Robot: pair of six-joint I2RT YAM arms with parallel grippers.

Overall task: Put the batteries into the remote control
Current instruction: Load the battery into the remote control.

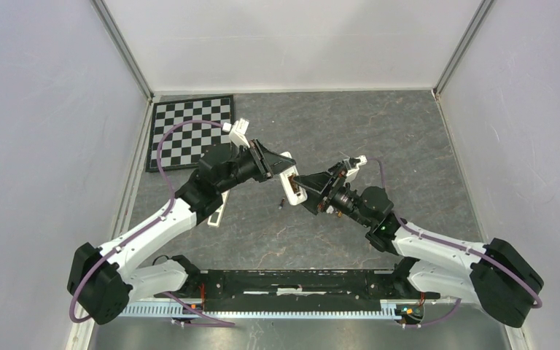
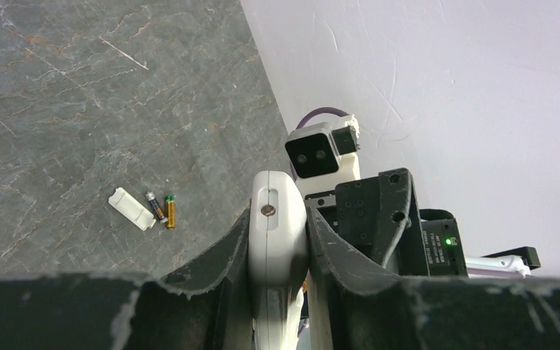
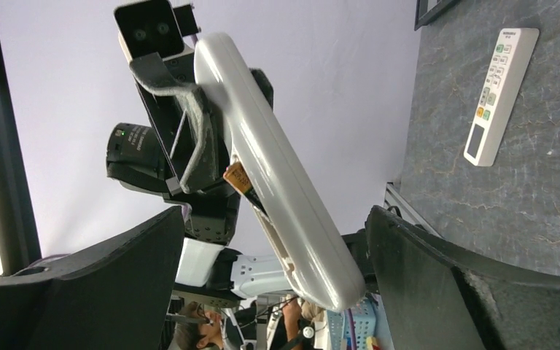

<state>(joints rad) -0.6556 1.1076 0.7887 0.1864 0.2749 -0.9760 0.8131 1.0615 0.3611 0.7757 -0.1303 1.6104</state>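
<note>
Left gripper (image 2: 278,251) is clamping the remote control (image 2: 277,211), one battery (image 3: 237,179) apparently half-seated. Right gripper (image 3: 277,292) is gaping wide; three batteries (image 2: 163,210) are lying loose.

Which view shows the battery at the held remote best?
Right wrist: the battery shows clearly, gold end visible, tilted against the remote's back. Left wrist shows only the remote's end clamped in the left gripper, battery hidden. Top shows the remote small, battery not discernible.
</note>
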